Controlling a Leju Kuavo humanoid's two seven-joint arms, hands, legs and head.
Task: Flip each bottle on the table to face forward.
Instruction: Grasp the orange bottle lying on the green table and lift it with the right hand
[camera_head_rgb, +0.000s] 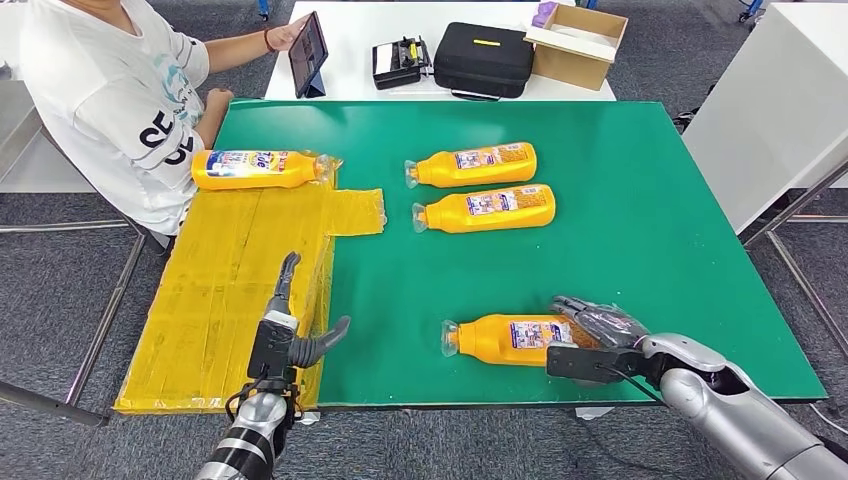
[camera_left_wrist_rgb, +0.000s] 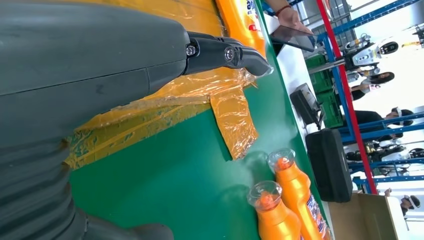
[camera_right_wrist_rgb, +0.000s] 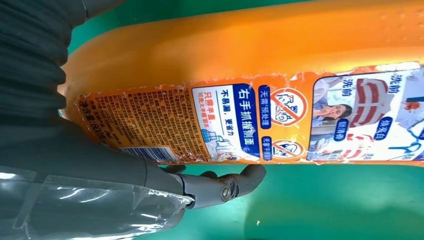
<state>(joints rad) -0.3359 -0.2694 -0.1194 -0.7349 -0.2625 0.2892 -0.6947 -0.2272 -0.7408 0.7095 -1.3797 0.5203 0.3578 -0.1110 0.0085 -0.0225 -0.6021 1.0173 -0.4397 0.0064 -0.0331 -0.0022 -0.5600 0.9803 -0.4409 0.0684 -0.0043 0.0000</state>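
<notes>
here, the near bottle (camera_head_rgb: 505, 338) lies on its side on the green table (camera_head_rgb: 650, 240), close to the front edge, cap to the left. the right hand (camera_head_rgb: 598, 330) is open at its base end, fingers over the top. two more bottles (camera_head_rgb: 473, 166) (camera_head_rgb: 486, 209) lie side by side further back. a fourth bottle (camera_head_rgb: 255, 169) lies on the yellow sheet (camera_head_rgb: 220, 290). the left hand (camera_head_rgb: 290, 335) hovers over this sheet, fingers spread, holding nothing. a person (camera_head_rgb: 110, 90) sits at the far left corner.
</notes>
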